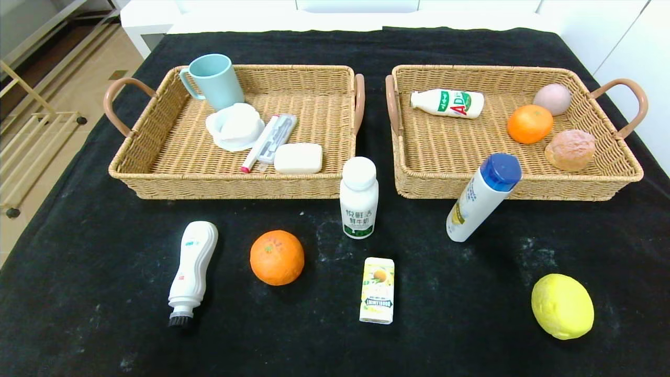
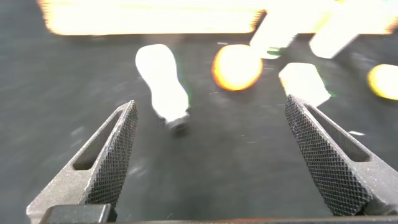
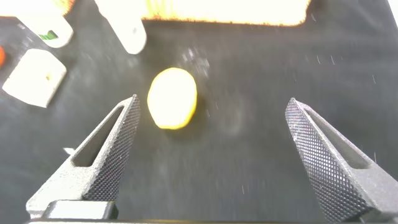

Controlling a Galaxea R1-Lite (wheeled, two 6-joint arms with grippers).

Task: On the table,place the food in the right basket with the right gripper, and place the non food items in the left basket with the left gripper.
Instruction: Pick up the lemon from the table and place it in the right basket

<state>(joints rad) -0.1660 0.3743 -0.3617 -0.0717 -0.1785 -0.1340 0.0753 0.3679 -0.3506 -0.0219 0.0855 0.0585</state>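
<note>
Nearest the head camera, at lower right, the lemon [image 1: 562, 306] is seen lying on the table [image 1: 471, 340], long axis diagonal. At lower left, the brush-tipped bottle [image 1: 191, 271] is laid brush toward the camera. Only wrist views show the left gripper [image 2: 211, 152] and right gripper [image 3: 211, 152], both spread wide, nothing held.

Beige tiled floor [image 1: 78, 68] and a wooden rack [image 1: 31, 131] on the left, white cabinets [image 1: 617, 36] behind.
</note>
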